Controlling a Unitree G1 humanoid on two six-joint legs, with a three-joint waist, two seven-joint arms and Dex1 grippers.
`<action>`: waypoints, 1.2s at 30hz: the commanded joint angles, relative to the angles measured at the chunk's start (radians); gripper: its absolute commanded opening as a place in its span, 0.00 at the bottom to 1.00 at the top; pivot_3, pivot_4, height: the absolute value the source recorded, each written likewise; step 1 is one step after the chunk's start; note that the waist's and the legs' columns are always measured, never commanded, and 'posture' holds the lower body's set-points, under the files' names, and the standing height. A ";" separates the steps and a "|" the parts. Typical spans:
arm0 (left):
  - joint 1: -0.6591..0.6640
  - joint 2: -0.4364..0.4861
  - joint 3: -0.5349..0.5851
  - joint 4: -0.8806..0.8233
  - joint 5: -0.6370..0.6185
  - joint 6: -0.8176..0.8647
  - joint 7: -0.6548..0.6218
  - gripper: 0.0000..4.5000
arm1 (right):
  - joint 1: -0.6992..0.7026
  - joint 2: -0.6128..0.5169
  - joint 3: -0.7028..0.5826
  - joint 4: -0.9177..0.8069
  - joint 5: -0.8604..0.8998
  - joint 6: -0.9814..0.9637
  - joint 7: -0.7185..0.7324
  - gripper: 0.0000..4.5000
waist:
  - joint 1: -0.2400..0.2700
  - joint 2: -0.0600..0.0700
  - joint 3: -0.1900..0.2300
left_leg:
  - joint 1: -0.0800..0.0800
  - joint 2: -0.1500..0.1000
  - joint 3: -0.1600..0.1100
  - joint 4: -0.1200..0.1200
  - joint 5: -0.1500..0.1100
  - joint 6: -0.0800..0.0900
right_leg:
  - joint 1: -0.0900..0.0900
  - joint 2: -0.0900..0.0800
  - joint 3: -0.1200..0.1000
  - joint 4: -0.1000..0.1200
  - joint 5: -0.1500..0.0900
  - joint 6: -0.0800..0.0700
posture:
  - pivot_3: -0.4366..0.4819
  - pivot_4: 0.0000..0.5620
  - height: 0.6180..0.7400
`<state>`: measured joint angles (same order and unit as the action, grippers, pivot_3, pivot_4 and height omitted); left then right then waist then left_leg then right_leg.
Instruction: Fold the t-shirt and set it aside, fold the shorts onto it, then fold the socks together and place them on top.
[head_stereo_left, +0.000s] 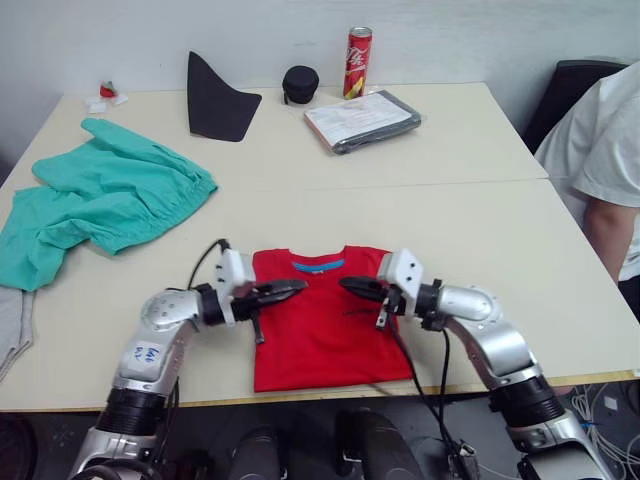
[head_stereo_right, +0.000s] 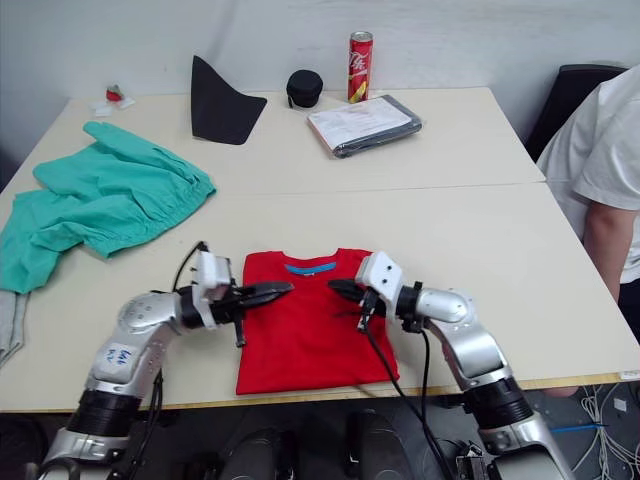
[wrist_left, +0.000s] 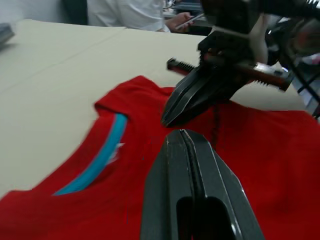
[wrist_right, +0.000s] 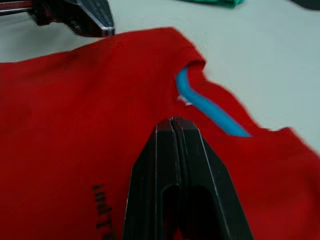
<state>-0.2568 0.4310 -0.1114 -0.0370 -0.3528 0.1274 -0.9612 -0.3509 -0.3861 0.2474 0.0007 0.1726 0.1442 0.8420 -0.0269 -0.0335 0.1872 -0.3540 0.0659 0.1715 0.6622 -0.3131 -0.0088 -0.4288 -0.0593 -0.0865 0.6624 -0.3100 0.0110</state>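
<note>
- While the bright red short-sleeved cloth t-shirt (head_stereo_left: 325, 320) lies flat at the near edge of the pale surface (head_stereo_left: 480, 220), sleeves already tucked in to a neat rectangle with its blue neck band facing up, both arms hover just above its far half.
- The left gripper (head_stereo_left: 292, 289) points inward over the left shoulder, its black fingers pressed together and holding nothing.
- The right gripper (head_stereo_left: 350, 285) mirrors it over the right shoulder, fingers likewise closed and empty; the two tips sit near each other, either side of the collar.
- The step in hand looks like the crosswise fold: each gripper should move on closed towards the near hem, then part its fingers there at matching points so the layers stay square.
- Lifting unevenly would skew the fold.
- The teal-green soft fabric shorts (head_stereo_left: 100, 195) wait crumpled at the far left, well apart.
- A light grey knitted sock (head_stereo_left: 10, 330) lies at the left edge, just near the shorts.
</note>
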 joint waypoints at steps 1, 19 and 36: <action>0.001 -0.030 -0.042 0.062 0.109 -0.039 0.087 0.00 | -0.008 0.016 -0.021 0.113 -0.056 -0.082 -0.065 0.00 | 0.000 0.000 0.000 | 0.000 0.000 0.000 0.000 0.000 0.000 | 0.000 0.000 0.000 0.000 0.000 0.000 | 0.48 0.27 1.00; 0.118 0.052 0.138 -0.122 -0.103 -0.001 0.022 0.00 | 0.059 -0.063 -0.305 0.005 0.225 -0.084 0.014 0.00 | -0.005 0.005 -0.002 | -0.001 0.001 0.000 -0.003 0.000 0.001 | -0.001 0.000 0.000 -0.002 0.001 0.000 | 0.48 0.27 1.00; 0.453 0.120 0.057 -0.233 0.072 -0.148 0.058 0.00 | 0.457 -0.078 -0.123 -0.216 0.051 -0.168 -0.076 0.00 | 0.001 0.003 -0.002 | 0.001 -0.001 -0.001 -0.012 -0.002 0.004 | 0.000 0.000 0.000 -0.008 0.001 0.001 | 0.48 0.27 1.00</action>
<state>0.1734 0.5366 -0.0815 -0.2599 -0.2667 -0.0015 -0.9008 0.0788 -0.4359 0.1939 -0.2284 0.1829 -0.0240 0.7696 -0.0258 -0.0304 0.1847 -0.3528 0.0648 0.1706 0.6500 -0.3157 -0.0035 -0.4291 -0.0596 -0.0863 0.6539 -0.3093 0.0116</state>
